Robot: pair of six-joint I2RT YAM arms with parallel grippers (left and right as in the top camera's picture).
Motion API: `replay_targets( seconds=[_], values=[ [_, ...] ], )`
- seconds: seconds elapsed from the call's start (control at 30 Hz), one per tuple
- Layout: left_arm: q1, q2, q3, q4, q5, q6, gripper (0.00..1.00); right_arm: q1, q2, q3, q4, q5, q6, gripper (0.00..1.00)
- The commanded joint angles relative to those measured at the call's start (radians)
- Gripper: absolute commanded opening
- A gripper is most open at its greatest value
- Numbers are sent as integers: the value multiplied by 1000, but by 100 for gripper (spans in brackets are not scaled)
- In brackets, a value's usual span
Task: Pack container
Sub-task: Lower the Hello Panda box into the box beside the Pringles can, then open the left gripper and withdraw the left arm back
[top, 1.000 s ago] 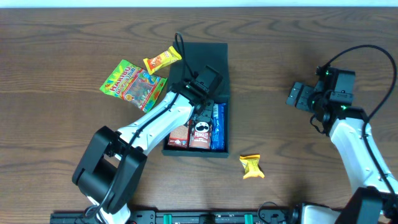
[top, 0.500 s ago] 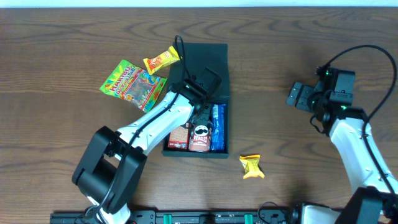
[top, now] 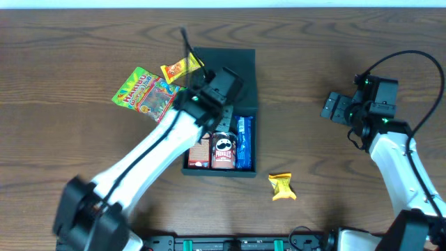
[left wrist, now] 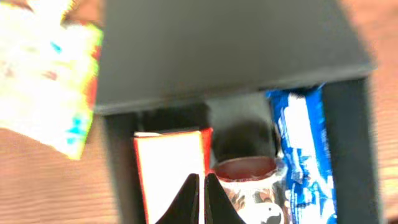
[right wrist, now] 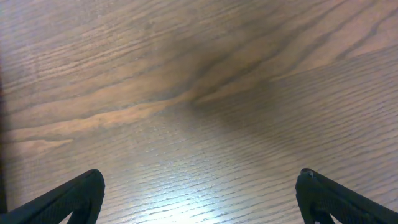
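- Compared with a second back: finding the left gripper [top: 221, 85] lifted higher and nudged toward the far side, now up over the spot where the lid [top: 240, 64] meets the tray of the container [top: 248, 167].
- Zero change on the right side, same place as before.
- Through the left wrist cam: seeing the left gripper [left wrist: 200, 186] pinched fully shut, fingertips pressed against each other, gripping nothing, hanging above the seam between the red packet [left wrist: 168, 171] and the Pringles can [left wrist: 249, 177].
- As for the container [left wrist: 348, 143]: sitting roughly mid-table, dark, lid [left wrist: 230, 50] swung open toward the far edge.
- Packed inside, side by side: red packet [top: 200, 152], Pringles can [top: 224, 150], blue packet [top: 243, 143].
- Still lying outside: Haribo bag [top: 146, 94] and yellow packet [top: 178, 70] just left of the lid, plus a yellow candy [top: 282, 187] near the front right corner, not touching.
- Over on the right: seeing the right gripper [top: 334, 108] spread wide, fingers far apart, holding nothing, above bare wooden table [right wrist: 199, 93], well apart from the container.
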Motion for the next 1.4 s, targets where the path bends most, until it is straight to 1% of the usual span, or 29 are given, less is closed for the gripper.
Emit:
replay_targets(
  seconds=[0.0, 0.07, 0.13, 0.2, 0.27, 0.37, 0.5, 0.57, 0.6, 0.63, 0.67, 0.73, 0.8, 0.83, 0.87, 0.9, 0.93, 1.07, 1.2, 1.3, 1.37],
  values=[
    [-1, -69, 22, -22, -128, 18, 6, -6, -6, 7, 0, 0, 10, 99],
    [1, -101, 22, -38, -185, 17, 6, -6, -6, 7, 0, 0, 10, 99],
    [3, -128, 22, -53, -200, -3, 6, -6, -6, 7, 0, 0, 10, 99],
    [8, -153, 23, -99, -209, -104, 6, -6, -6, 7, 0, 0, 10, 99],
    [15, -185, 24, -172, -238, -245, 6, -6, -6, 7, 0, 0, 10, 99],
    [24, -231, 28, -255, -261, -355, 6, -6, -6, 7, 0, 0, 10, 99],
    [30, -317, 28, -325, -261, -446, 6, -6, -6, 7, 0, 0, 10, 99],
    [32, -362, 28, -351, -260, -470, 7, -6, -6, 7, 0, 0, 10, 99],
    [33, -386, 28, -366, -260, -470, 16, -6, -6, 7, 0, 0, 10, 99],
    [32, -406, 28, -383, -260, -470, 20, -6, -6, 7, 0, 0, 10, 99],
    [32, -431, 28, -407, -261, -470, 20, -6, -6, 7, 0, 1, 11, 99],
    [32, -478, 28, -450, -260, -470, 21, -6, -6, 7, 63, 0, 11, 99],
    [32, -531, 28, -498, -261, -469, 30, -6, -6, 7, 124, 0, 11, 99],
    [32, -558, 28, -515, -261, -469, 45, -6, -6, 7, 139, 0, 11, 99],
    [32, -589, 28, -528, -261, -462, 66, -6, -6, 7, 140, 0, 11, 99],
    [32, -615, 28, -536, -261, -453, 97, -6, -6, 7, 137, 0, 11, 99],
    [32, -640, 28, -541, -261, -449, 95, -6, -6, 7, 134, 0, 11, 99],
    [32, -731, 28, -544, -259, -446, 95, -6, -6, 7, 134, 0, 11, 99],
    [32, -774, 28, -544, -257, -446, 95, -6, -6, 7, 134, -9, 11, 99],
    [32, -781, 28, -544, -257, -446, 95, -6, -6, 7, 92, -119, 5, 99],
    [32, -780, 28, -544, -257, -447, 95, -1, -8, 8, 80, -290, -98, 99]
  ],
)
